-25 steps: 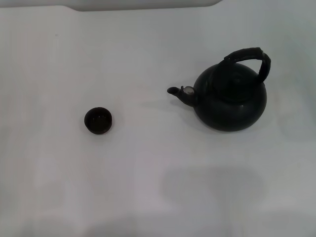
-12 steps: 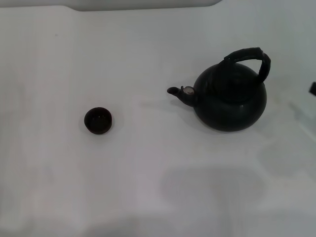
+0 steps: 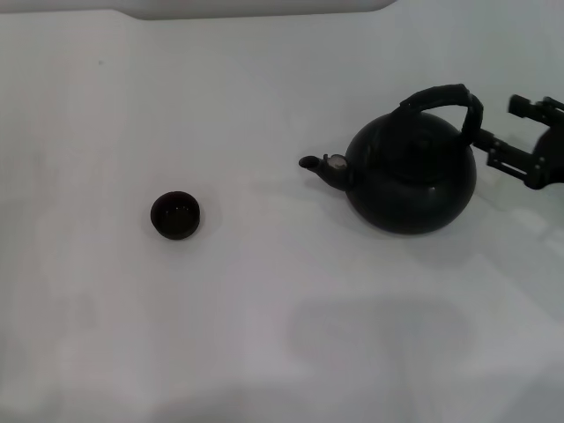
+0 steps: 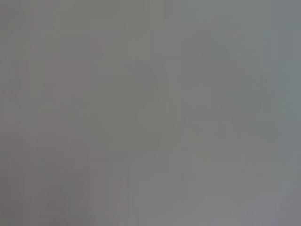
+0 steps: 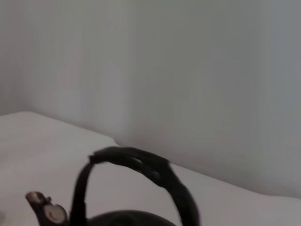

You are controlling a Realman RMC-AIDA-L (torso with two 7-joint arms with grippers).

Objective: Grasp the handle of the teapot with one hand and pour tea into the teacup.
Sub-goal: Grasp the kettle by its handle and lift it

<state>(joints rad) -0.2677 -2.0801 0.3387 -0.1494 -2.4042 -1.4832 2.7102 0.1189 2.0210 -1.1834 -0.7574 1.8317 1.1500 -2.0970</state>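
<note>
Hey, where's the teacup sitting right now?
In the head view the teacup stands alone on the white table, left of centre, well apart from the teapot, whose spout points toward it.

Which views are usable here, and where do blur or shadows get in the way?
Head view: sharp enough; teapot, teacup and right gripper read clearly, with soft shadows across the near table. Left wrist view: a featureless grey blur, nothing identifiable. Right wrist view: soft focus, with the handle and spout only partly framed.
</note>
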